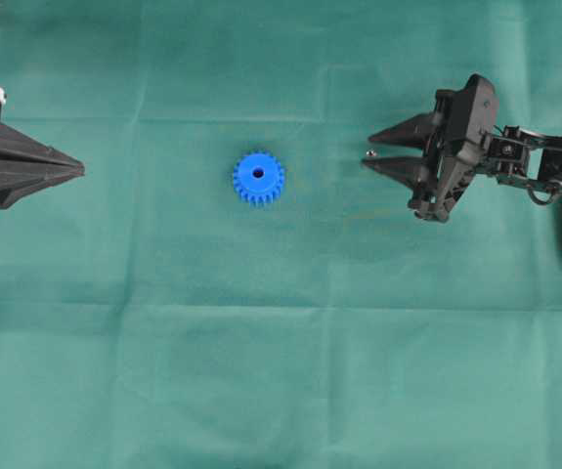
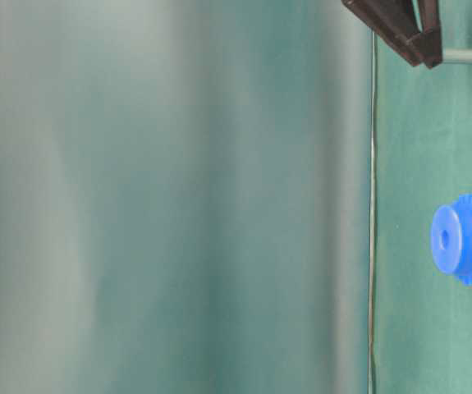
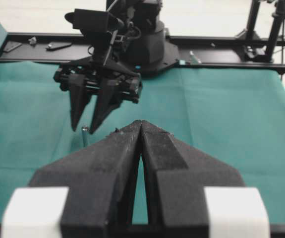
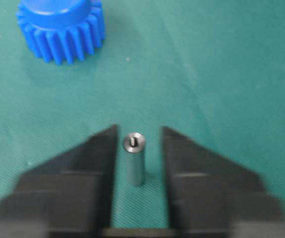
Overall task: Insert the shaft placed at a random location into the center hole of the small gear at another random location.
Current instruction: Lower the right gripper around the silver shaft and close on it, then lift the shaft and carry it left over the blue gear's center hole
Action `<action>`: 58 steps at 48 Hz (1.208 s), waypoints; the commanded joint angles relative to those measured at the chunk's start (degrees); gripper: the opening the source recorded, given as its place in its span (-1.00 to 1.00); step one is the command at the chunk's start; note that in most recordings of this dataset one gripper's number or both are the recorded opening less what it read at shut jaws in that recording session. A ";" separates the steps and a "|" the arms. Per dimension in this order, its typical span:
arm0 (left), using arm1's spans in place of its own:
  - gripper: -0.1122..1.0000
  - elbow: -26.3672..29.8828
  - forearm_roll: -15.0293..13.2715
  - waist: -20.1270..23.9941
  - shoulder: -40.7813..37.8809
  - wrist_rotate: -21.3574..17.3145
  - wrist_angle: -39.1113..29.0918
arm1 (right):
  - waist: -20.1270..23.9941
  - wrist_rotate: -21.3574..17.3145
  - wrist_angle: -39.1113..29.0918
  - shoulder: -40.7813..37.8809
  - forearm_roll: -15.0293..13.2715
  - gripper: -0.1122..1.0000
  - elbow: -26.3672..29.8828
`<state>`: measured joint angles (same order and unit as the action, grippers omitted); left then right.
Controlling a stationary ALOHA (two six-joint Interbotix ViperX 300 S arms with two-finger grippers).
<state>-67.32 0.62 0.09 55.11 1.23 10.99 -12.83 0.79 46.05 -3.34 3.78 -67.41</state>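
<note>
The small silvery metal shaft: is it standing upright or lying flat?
Upright. The small silvery metal shaft stands on end on the green cloth, round top face showing, between the right gripper's fingers, with gaps on both sides.

A green cloth (image 1: 281, 371) covers the whole table, faint creases running across it under even light. Beyond its far edge sits a black frame rail (image 3: 231, 42) (small bits of hardware lie on it) against a pale floor (image 3: 206, 17).
</note>
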 commanded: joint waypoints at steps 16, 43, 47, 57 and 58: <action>-0.80 0.97 0.18 0.09 -0.53 0.09 0.26 | -0.18 0.09 -1.14 0.44 -0.09 -0.57 1.14; -0.80 0.97 0.18 0.09 -0.53 0.26 -0.79 | 1.05 1.32 -16.96 17.31 -0.62 -0.57 4.31; -0.80 0.97 0.18 0.09 -0.53 0.18 -0.79 | 1.05 1.85 -18.19 18.19 -0.62 -0.57 4.75; -0.80 0.88 0.18 0.09 -0.53 0.18 -0.79 | 1.05 1.93 -18.72 16.44 -0.62 -0.57 5.71; -0.80 0.97 0.18 0.09 -0.53 0.18 -0.79 | 1.05 1.93 -18.72 16.26 -0.62 -0.57 5.89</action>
<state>-67.32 0.70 0.09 55.02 1.41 9.93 -11.95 1.85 27.42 13.01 3.25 -63.28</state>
